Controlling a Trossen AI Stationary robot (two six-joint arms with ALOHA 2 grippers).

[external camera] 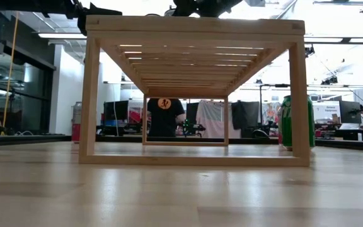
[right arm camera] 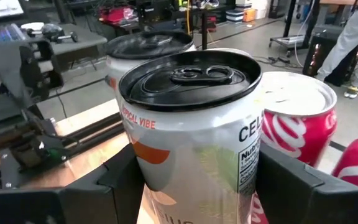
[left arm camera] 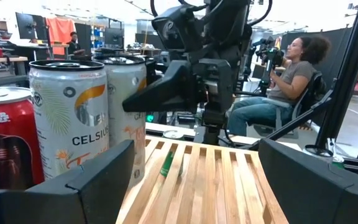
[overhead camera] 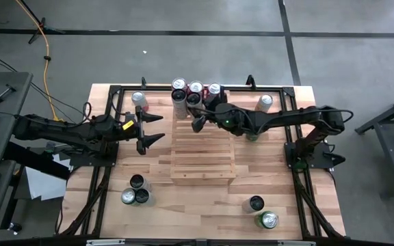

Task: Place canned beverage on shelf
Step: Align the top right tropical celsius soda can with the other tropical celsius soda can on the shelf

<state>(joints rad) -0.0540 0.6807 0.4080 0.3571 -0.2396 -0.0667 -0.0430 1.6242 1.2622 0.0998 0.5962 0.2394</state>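
Note:
The light-wood slatted shelf (overhead camera: pixel 202 152) stands mid-table. Several cans stand at its far end (overhead camera: pixel 195 87). My right gripper (overhead camera: pixel 197 109) reaches in from the right and is shut on a white Celsius can with a black top (right arm camera: pixel 191 124), which stands upright among them (overhead camera: pixel 193 100). The can's base is hidden. In the left wrist view the right gripper (left arm camera: pixel 166 87) hangs over the slats beside the white cans (left arm camera: pixel 126 106). My left gripper (overhead camera: pixel 154 130) is open and empty, just off the shelf's left side, pointing at it (left arm camera: pixel 194 168). My right gripper pinches the white can's upper side wall (right arm camera: pixel 143 177) between its two fingers, one on each side (right arm camera: pixel 120 183). The fingers come nearly level from the table's right. The can stands upright; its base is out of sight.
Loose cans stand at the far left (overhead camera: pixel 139 98), far right (overhead camera: pixel 265 102), near left (overhead camera: pixel 135 191) and near right (overhead camera: pixel 262 212). A green can (external camera: pixel 295 123) stands right of the shelf, under the right arm. People show beyond the table (left arm camera: pixel 284 81).

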